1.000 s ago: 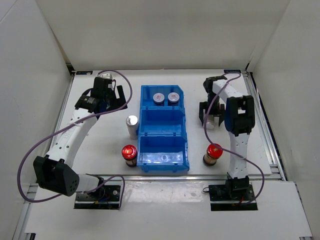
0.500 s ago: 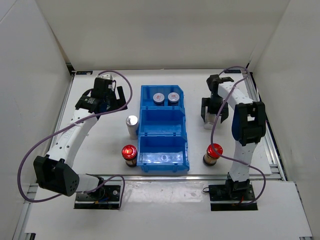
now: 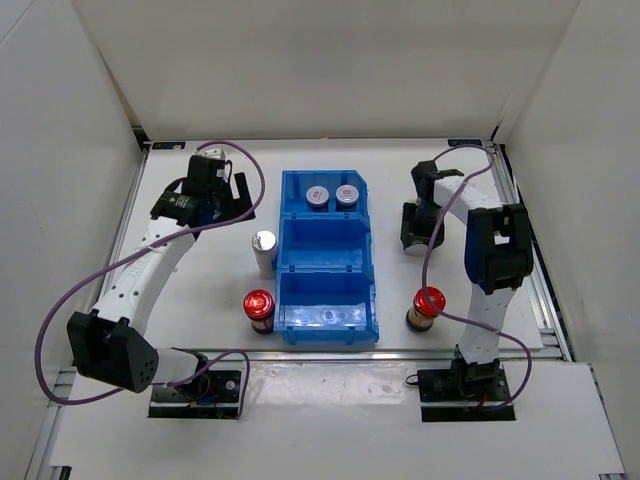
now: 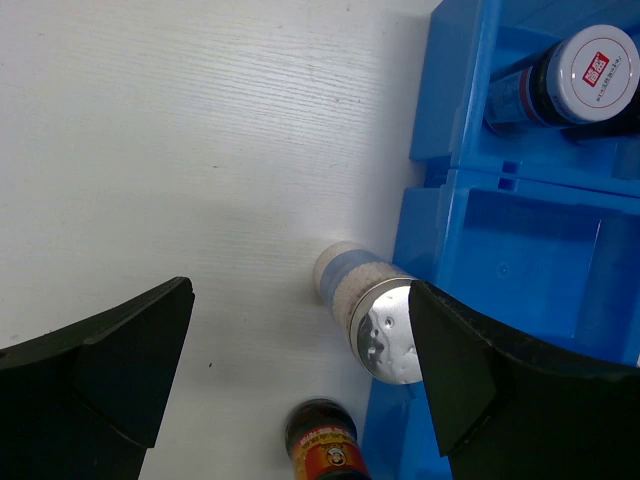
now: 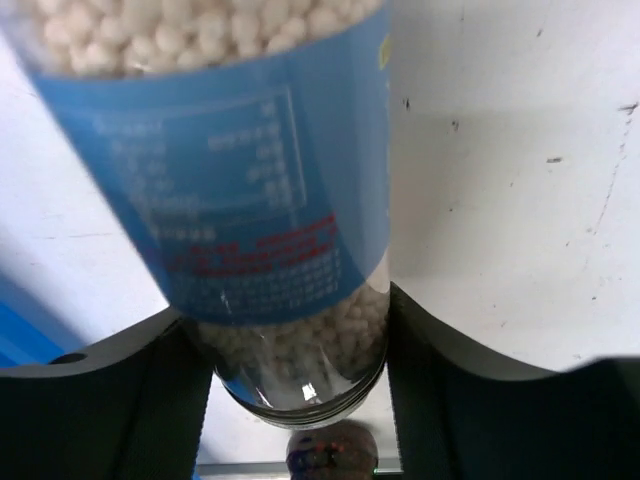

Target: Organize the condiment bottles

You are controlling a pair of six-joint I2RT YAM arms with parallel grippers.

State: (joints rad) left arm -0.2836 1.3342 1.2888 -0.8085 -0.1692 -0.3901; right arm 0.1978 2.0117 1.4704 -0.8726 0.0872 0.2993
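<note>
Left gripper: we see jaws wide apart, holding nothing, above the table.
Right gripper: we see jaws pressed onto a white-blue bottle.

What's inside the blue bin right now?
The blue bin holds the left grey-lidded bottle and the right grey-lidded bottle in its far compartment. Middle and near compartments show bare floor. The walls hide the bottles' bases.

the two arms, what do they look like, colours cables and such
Both the left arm and right arm have white links with boxy black joint housings and a thin purple cable looping alongside. The left tool and right tool are black, with broad wedge-shaped fingers. Small markings are visible on the left arm.
</note>
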